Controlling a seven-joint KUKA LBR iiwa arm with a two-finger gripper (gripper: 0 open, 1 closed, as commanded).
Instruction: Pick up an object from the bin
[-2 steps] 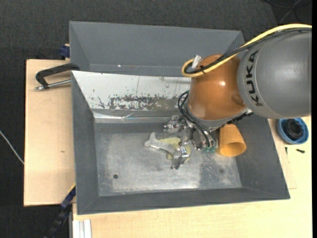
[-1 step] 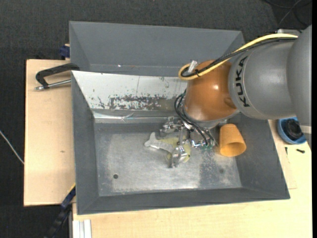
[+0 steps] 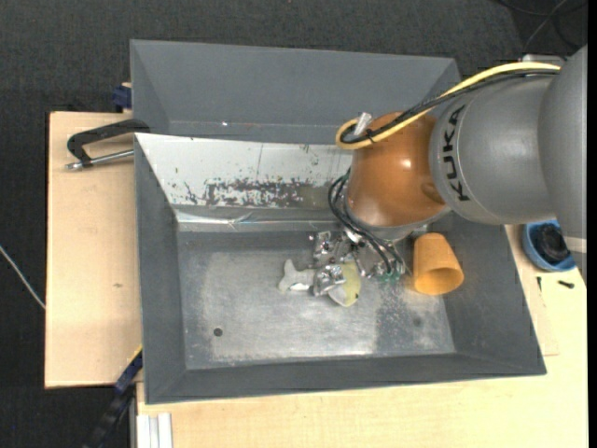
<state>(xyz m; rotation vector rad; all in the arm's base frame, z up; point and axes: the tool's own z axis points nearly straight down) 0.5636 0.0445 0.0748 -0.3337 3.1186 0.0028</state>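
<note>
Silvery tool (image 3: 322, 273) beside pale-yellow lump (image 3: 348, 293)

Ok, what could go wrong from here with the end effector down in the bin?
The end effector sits low beside a pale yellowish piece and a small whitish piece, so it may nudge one while going for the other. The orange cup lies on its side close by and could roll if brushed.

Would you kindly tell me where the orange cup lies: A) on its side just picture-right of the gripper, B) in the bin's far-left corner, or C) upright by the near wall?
A: the orange cup lies tipped on its side on the floor of the bin, just picture-right of the gripper.
</note>
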